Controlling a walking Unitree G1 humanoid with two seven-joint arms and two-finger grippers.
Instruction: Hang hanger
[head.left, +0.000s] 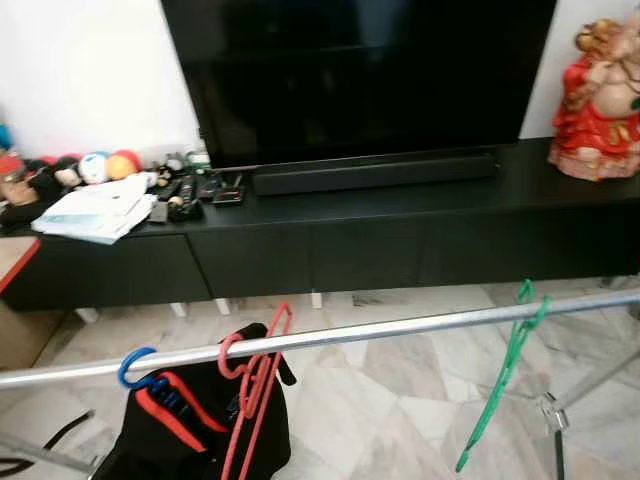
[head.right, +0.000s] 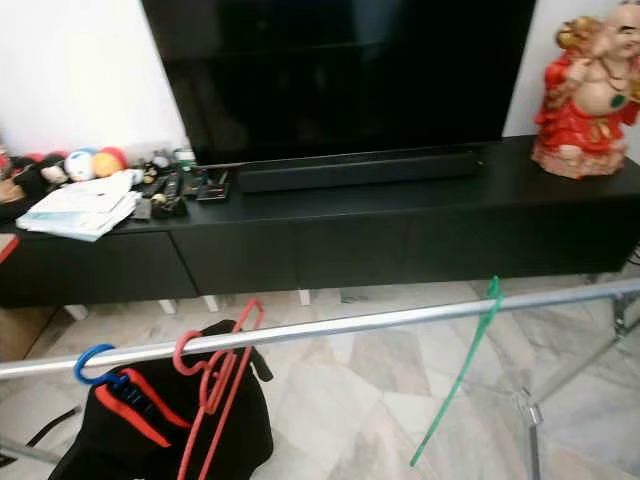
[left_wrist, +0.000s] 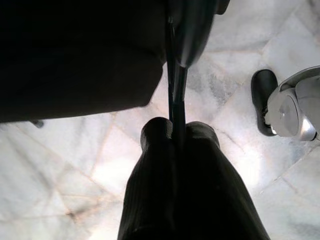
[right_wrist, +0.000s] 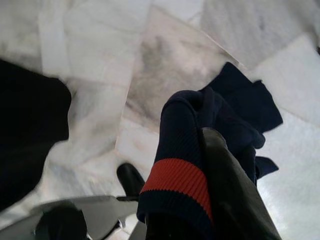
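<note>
Three hangers on the silver rail (head.left: 400, 327): blue hanger (head.left: 137, 368) carrying a black-and-red garment (head.left: 190, 420), red hanger (head.left: 255, 385) beside it, green hanger (head.left: 505, 375) well apart to the right. Left gripper (left_wrist: 176, 131) pointing down at marble floor (left_wrist: 75, 165), fingers pressed together on a thin dark strip. Right gripper (right_wrist: 200, 165) hanging low over the floor, pinching a navy garment with red band (right_wrist: 187, 165)

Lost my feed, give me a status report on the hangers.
Right gripper shut on navy garment. Left gripper shut on thin dark piece. Blue, red, green hanger on rail. Nothing blocking.
</note>
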